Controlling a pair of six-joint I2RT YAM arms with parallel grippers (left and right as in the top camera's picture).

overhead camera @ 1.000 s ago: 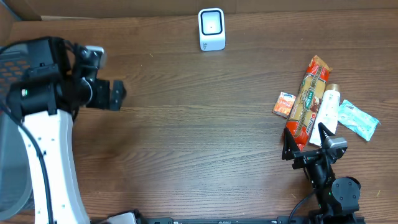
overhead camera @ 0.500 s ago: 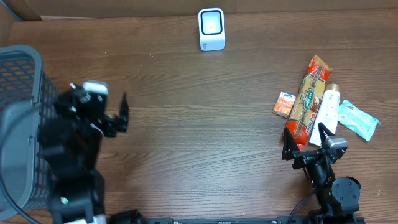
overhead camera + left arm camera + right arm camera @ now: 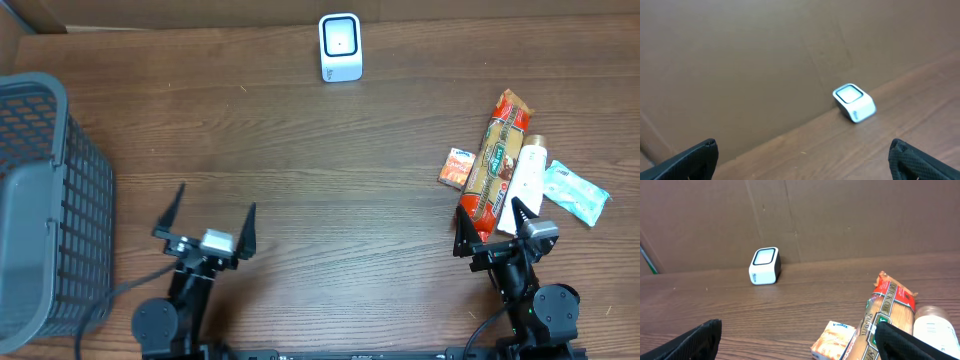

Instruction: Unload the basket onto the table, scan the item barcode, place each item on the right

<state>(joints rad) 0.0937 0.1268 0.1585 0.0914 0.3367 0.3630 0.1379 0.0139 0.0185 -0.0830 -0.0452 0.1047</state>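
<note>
The white barcode scanner [image 3: 340, 45] stands at the table's far edge, also visible as a scanner [image 3: 854, 102] in the left wrist view and a scanner [image 3: 764, 266] in the right wrist view. The items lie at the right: a small orange box [image 3: 458, 167], a spaghetti pack [image 3: 495, 165], a white bottle [image 3: 528, 180] and a teal packet [image 3: 575, 192]. My right gripper [image 3: 490, 225] stands open just in front of them, holding nothing; the orange box [image 3: 834, 340] and the spaghetti pack [image 3: 890, 315] lie ahead of it. My left gripper [image 3: 213, 205] is open and empty at the front left.
A grey mesh basket [image 3: 40, 200] stands at the table's left edge. A brown cardboard wall [image 3: 840, 215] backs the table behind the scanner. Bare wood lies between the two grippers and the scanner.
My left arm has swung down from beside the basket to the table's front left, and the basket now shows in full. The right arm and the items have not moved.
</note>
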